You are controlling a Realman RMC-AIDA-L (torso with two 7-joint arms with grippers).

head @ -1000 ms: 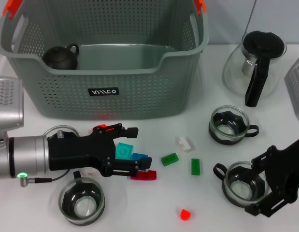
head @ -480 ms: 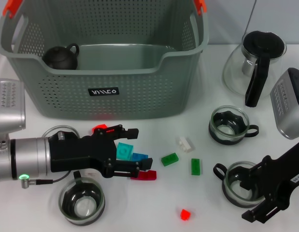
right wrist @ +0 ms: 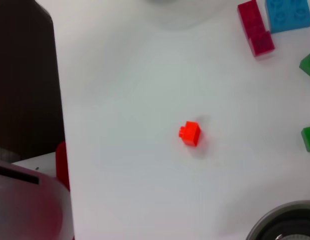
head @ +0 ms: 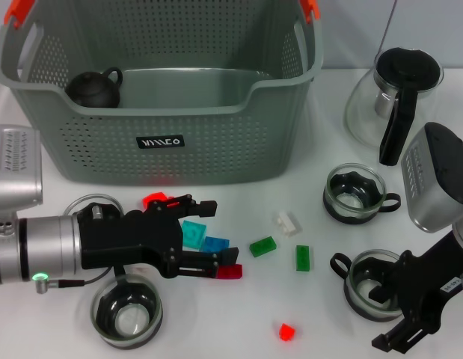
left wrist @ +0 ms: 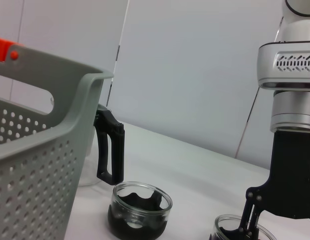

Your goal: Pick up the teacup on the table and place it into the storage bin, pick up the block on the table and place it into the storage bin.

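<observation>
Label: small black tag (head: 159, 140) with white lettering on the front wall of the storage bin (head: 216, 149); letters not legible.
Storage bin: upper left of the head view, orange-red handle tips; a dark teapot (head: 95, 87) sits inside.
Left gripper (head: 212, 238): lower left, fingers parted in the air above the cyan block (head: 193, 234) and blue block (head: 215, 244), nothing clamped.
Right gripper (head: 384, 318): lower right, fingers spread at the nearest teacup (head: 371, 283).
Other teacups: one at right centre (head: 354, 192), one at lower left (head: 127, 310).
Surroundings: green blocks (head: 263, 246), red block (head: 287, 331), glass pitcher (head: 392, 97) at upper right.
</observation>
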